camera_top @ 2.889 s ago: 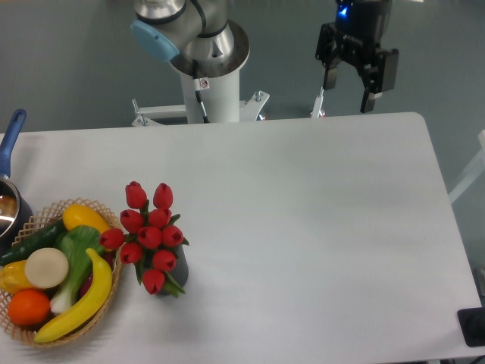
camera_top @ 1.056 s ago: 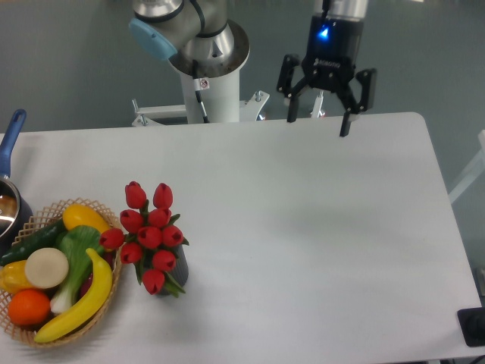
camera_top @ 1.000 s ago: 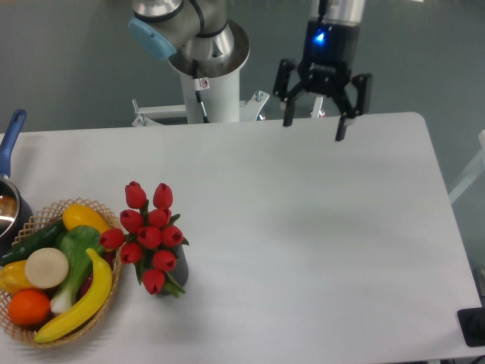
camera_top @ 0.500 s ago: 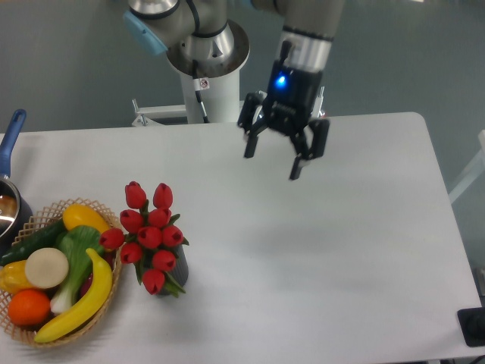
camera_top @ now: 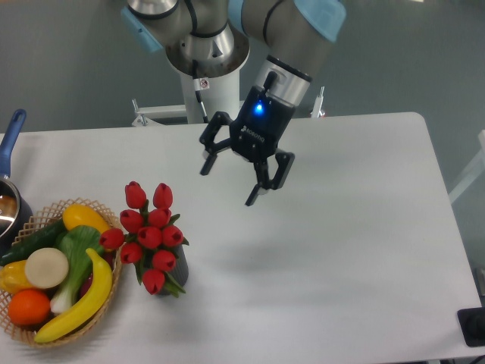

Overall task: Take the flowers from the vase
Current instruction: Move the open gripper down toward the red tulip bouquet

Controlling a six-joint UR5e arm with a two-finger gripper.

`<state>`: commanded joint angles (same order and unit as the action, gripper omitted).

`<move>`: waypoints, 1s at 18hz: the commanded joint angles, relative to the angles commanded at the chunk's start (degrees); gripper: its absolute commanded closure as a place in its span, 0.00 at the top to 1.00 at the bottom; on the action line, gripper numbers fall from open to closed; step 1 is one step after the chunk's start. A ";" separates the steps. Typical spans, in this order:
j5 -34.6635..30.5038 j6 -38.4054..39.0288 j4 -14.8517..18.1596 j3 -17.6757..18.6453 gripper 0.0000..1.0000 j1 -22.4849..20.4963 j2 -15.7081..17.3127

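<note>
The flowers (camera_top: 149,233), a tight bunch of red tulip buds with green leaves, stand in the vase (camera_top: 179,269), a short dark grey cylinder mostly hidden under the blooms, at the left of the white table. My gripper (camera_top: 228,186) hangs in the air above the table, up and to the right of the flowers and apart from them. Its two black fingers are spread wide with nothing between them.
A woven wicker basket (camera_top: 102,209) with a banana, an orange, a cucumber and other fruit and vegetables sits right beside the vase at the left edge. A pot with a blue handle (camera_top: 10,136) stands at the far left. The robot base (camera_top: 208,83) rises behind the table.
The gripper has travelled from behind the table's far right edge down and leftward over the table toward the flowers, staying open. The flowers and vase have not moved.
</note>
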<state>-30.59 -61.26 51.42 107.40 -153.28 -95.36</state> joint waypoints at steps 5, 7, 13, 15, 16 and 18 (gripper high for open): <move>-0.09 -4.82 -0.26 1.57 1.00 0.35 -0.97; 0.00 -7.29 -0.35 2.63 1.00 0.53 -1.67; -0.53 -12.47 -1.14 4.65 1.00 1.49 -2.64; -0.44 -14.41 -1.58 5.01 1.00 1.75 -2.90; -0.52 -14.50 -1.58 5.10 1.00 2.02 -3.16; -0.44 -14.33 -1.67 5.10 1.00 2.20 -3.43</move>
<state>-31.03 -75.59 49.75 112.50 -151.08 -98.79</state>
